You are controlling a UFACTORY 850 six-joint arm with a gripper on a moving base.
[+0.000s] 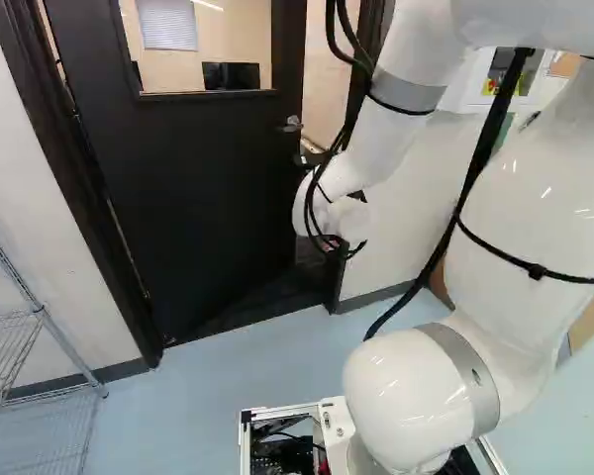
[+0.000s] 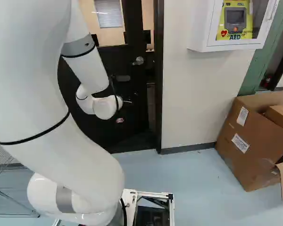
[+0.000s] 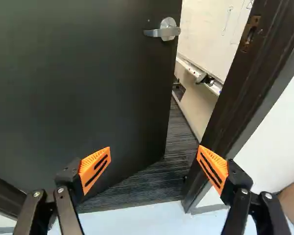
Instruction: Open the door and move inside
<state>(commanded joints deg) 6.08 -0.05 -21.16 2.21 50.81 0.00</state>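
Observation:
In the right base view my gripper is partly hidden by the wrist, in front of the dark door. The wrist view shows my gripper open, its orange-padded fingers wide apart with nothing between them. Ahead of it the door stands ajar, swung inward, leaving a gap beside the dark frame. The silver lever handle is near the door's free edge, ahead of the fingers and apart from them. In the left base view the door has a window above, and its handle shows beside the arm.
Right of the doorway, a white wall carries an AED cabinet. A cardboard box stands on the floor below. A wire shelf is at the left of the left base view. Dark striped flooring lies inside the doorway.

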